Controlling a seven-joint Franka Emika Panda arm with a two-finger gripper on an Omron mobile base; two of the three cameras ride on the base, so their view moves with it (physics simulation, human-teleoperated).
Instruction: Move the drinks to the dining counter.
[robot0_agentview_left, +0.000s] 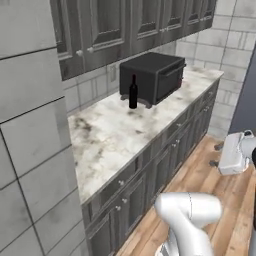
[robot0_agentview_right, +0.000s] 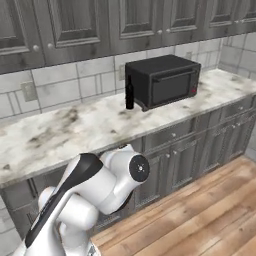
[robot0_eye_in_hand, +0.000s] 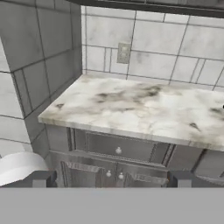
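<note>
A tall slim black wine bottle (robot0_agentview_left: 133, 92) (robot0_agentview_right: 129, 93), one of the drinks, stands upright on the marble counter under the grey cabinets, just left of a black microwave. In the hand view my gripper (robot0_eye_in_hand: 111, 179) is open, its two dark fingertips (robot0_eye_in_hand: 41, 178) spread wide with nothing between them. It hangs off the counter's front edge, looking at the counter's left end and the drawer fronts, well apart from the bottle. The dining counter is out of view.
The black microwave (robot0_agentview_left: 152, 76) (robot0_agentview_right: 162, 80) sits at the back of the marble counter (robot0_agentview_left: 115, 135) (robot0_eye_in_hand: 140, 109). A tall grey tiled wall (robot0_agentview_left: 30, 125) closes the counter's left end. Wooden floor (robot0_agentview_right: 200, 210) runs along the cabinets.
</note>
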